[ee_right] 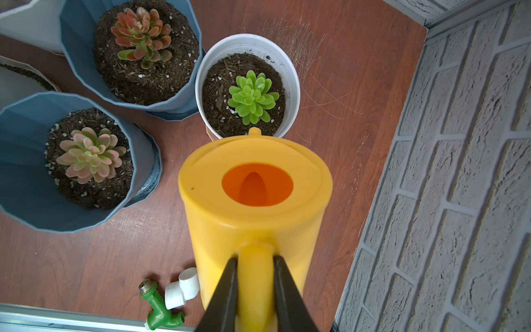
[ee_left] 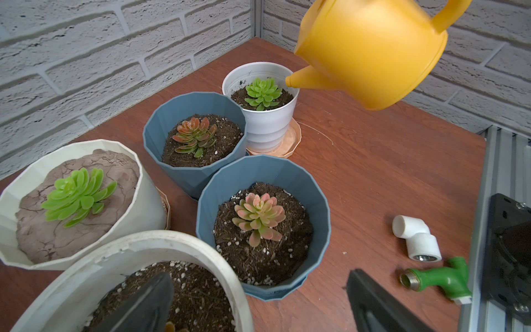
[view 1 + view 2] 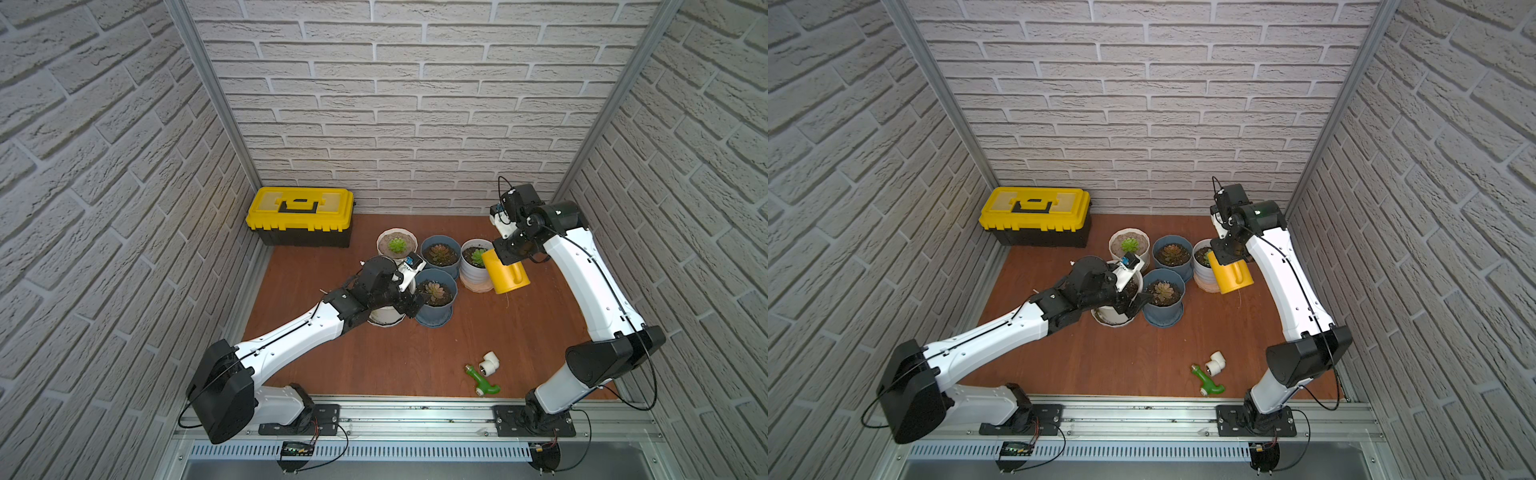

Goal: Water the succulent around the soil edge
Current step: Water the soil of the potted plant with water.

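Note:
My right gripper is shut on the handle of a yellow watering can, held tilted in the air. Its spout hangs over the rim of a small white pot holding a green succulent. My left gripper is open astride the rim of a wide white pot, one finger over the soil and one outside. The soil edge there is dark and flecked with pale grit. That pot's plant is almost all hidden by the finger.
Two blue pots with reddish succulents crowd between the white pots. A ribbed cream pot of pale cracked soil stands behind. A yellow toolbox sits back left. A white pipe elbow and green fitting lie near the front rail.

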Robot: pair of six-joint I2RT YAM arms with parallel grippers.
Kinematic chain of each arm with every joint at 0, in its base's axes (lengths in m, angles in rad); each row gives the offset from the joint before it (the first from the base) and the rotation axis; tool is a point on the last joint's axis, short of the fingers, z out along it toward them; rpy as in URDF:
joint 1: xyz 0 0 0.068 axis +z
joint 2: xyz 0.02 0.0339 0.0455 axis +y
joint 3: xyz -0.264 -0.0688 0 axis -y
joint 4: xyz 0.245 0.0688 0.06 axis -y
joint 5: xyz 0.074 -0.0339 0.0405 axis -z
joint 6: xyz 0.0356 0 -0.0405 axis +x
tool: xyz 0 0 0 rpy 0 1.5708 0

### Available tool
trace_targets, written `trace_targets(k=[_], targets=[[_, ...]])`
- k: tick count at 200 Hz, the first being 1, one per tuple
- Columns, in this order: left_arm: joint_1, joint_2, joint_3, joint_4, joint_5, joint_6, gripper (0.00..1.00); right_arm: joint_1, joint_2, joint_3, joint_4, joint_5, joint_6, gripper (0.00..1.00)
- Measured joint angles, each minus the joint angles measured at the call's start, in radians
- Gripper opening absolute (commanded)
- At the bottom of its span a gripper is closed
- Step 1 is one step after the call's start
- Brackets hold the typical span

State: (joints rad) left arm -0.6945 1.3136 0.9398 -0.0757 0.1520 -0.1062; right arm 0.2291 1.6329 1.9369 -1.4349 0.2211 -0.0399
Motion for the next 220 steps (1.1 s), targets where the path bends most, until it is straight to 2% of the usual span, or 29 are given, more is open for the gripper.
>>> trace_targets(k=[167,192,220], targets=[[-0.003,-0.013,0.0,0.0,-0.004,0.0,0.98,0.051,0.021,0.035,0.035,-0.048,0.025,0.03],[-0.003,-0.043,0.0,0.0,-0.009,-0.007,0.98,0.051,-0.052,-0.067,0.145,-0.077,0.043,0.03],[-0.003,-0.092,0.0,-0.005,-0.02,-0.023,0.99,0.053,-0.265,-0.303,0.341,-0.142,0.069,0.03]])
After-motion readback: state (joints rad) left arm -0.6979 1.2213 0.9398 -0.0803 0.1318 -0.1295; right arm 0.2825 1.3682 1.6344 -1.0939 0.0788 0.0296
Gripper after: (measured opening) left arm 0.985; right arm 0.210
